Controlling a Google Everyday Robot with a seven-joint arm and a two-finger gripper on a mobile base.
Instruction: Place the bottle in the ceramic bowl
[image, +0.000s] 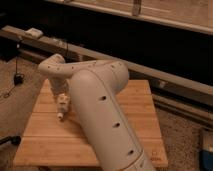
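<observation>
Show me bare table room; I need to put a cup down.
Bare wood: the front left of the table, between its front edge and the arm, and the right side beyond the arm. Crowded near the left edge, where the pincer hangs at the bottle.

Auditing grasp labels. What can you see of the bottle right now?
The bottle is small, slim and whitish, and its material is not clear. It is seen with one end toward the front edge, right under the gripper, at the left part of the wooden table. Its top is lost against the gripper. Whether it is gripped, or touches the table, cannot be told. The arm passes close on its right.
</observation>
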